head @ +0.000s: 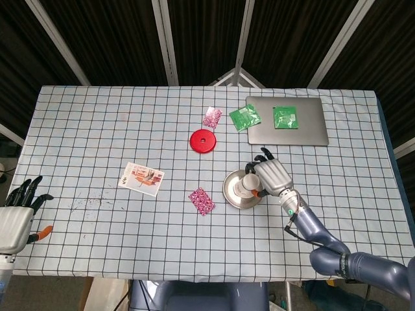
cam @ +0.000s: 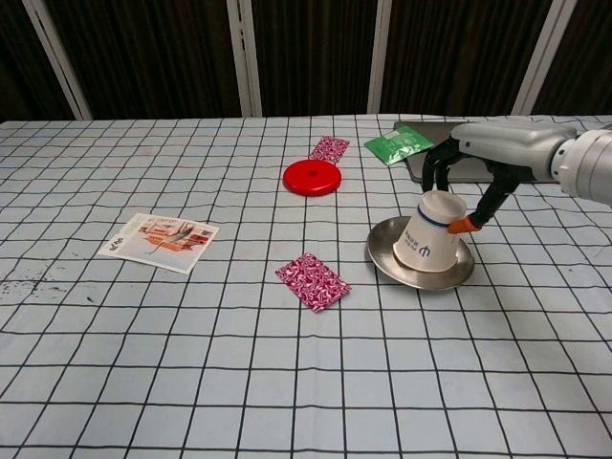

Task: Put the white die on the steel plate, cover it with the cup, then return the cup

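Even, bright overhead light falls on the checked tablecloth (head: 97,142); shadows beneath things are soft and small. Behind it the backdrop is dark. Both pictures are sharp.

My right hand (cam: 475,170) reaches out over the table on a level forearm, fingers curled down around what it grips (thumb tip orange). My left hand (head: 17,216) sits low at the near table edge, fingers apart, holding nothing.
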